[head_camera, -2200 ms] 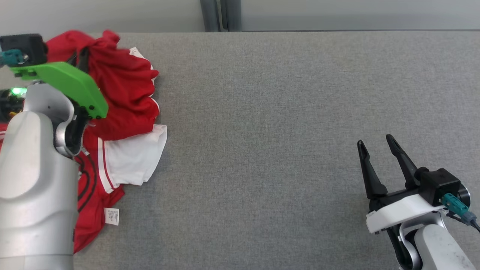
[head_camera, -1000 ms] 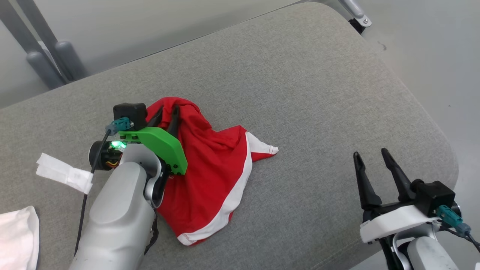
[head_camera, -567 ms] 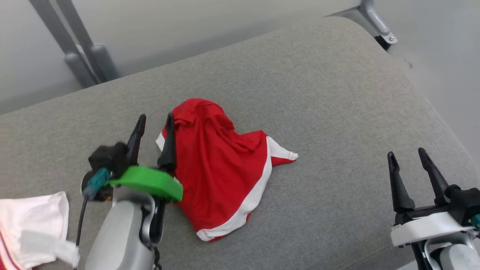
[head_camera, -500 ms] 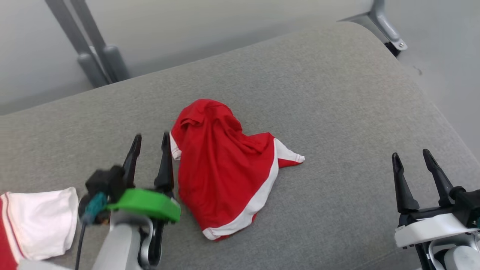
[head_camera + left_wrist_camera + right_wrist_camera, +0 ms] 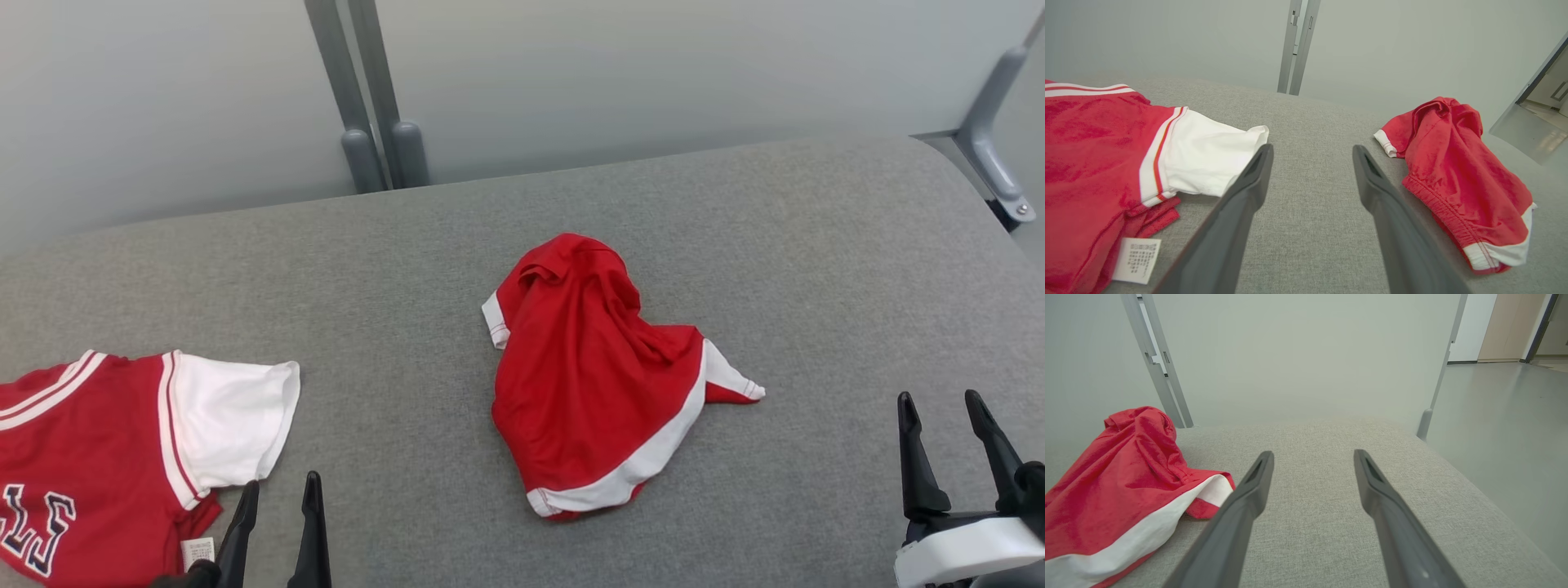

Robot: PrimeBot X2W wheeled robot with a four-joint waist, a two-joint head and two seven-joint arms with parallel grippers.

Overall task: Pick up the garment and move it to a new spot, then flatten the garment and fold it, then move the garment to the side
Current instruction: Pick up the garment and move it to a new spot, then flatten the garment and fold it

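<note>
At 8 o'clock on the grey desk (image 5: 408, 245) lies a red jersey (image 5: 106, 457) with a white sleeve. Beside it, at 7 o'clock, the left gripper (image 5: 282, 482) has its fingers spread, empty. The garment (image 5: 588, 384), red shorts with white hem trim and a gathered waistband, sits crumpled at the desk's centre, clear of both grippers. At 4 o'clock the right gripper (image 5: 937, 398) is also spread, empty.

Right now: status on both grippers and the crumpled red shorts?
Left gripper open, empty. Right gripper open, empty. Crumpled red white-trimmed shorts lie loose mid grey padded table, unflattened. Red-and-white jersey off to the left, apart.
</note>
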